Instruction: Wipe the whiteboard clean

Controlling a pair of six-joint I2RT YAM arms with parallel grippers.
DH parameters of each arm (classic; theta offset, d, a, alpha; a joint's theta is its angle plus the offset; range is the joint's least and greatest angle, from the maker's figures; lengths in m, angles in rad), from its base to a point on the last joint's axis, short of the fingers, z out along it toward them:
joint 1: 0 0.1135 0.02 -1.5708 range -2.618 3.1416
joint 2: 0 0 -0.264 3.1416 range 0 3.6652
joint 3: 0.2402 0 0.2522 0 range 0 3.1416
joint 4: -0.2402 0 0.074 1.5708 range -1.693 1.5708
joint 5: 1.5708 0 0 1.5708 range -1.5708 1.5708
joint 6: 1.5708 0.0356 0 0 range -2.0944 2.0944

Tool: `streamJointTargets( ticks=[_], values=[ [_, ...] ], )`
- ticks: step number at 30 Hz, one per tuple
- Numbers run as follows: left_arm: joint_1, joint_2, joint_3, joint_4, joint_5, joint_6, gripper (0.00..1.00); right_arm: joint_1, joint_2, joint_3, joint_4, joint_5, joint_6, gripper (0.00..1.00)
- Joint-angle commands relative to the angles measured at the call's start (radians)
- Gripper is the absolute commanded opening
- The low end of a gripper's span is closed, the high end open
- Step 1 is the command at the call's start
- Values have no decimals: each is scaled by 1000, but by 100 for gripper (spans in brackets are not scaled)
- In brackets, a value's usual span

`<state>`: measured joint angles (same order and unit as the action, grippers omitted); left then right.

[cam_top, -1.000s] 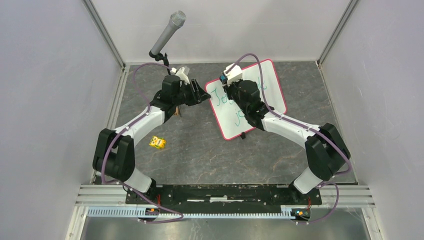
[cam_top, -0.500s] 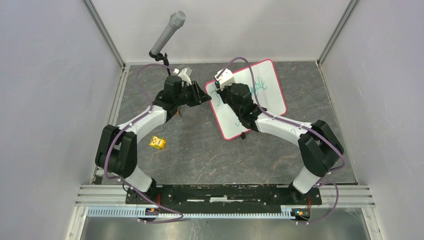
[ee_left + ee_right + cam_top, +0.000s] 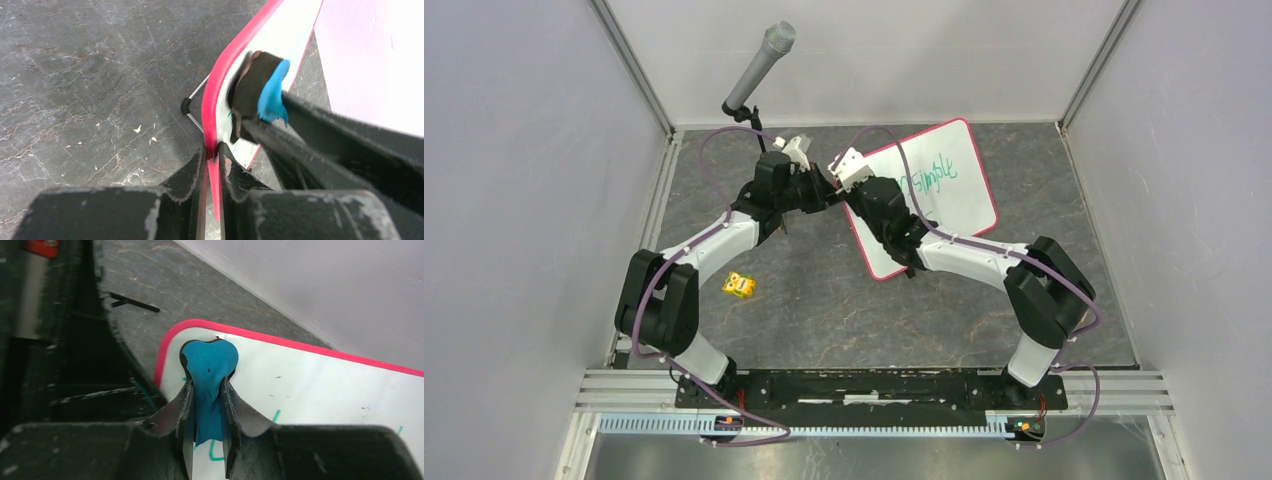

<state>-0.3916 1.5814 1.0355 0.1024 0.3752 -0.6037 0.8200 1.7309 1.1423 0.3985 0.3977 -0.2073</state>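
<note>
Pink-red frame pinched in the left gripper, jaws closed on the left edge of the whiteboard, surely to brace it against the wiping push. Meanwhile the right gripper clamps the blue eraser, felt down at the far-left corner. Board lies far, right of centre, face up, long axis left-to-right with the right end skewed farther, green writing unwiped

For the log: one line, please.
left gripper shut on pink-framed whiteboard edge | right gripper shut on blue eraser at corner | green writing present
</note>
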Motion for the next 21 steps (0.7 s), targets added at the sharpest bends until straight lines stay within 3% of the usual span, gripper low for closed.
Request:
streamJointTargets(
  ticks=[1,8,21],
  values=[
    [-11,-29,29,23,-26,64,12,41,21,21,27,-21,24,18],
    [-17,-29,30,23,-28,64,8,16,-4,-19,46,113,41,18],
    [-17,-34,34,23,-19,55,8,-103,-34,-89,19,143,73,18]
  ],
)
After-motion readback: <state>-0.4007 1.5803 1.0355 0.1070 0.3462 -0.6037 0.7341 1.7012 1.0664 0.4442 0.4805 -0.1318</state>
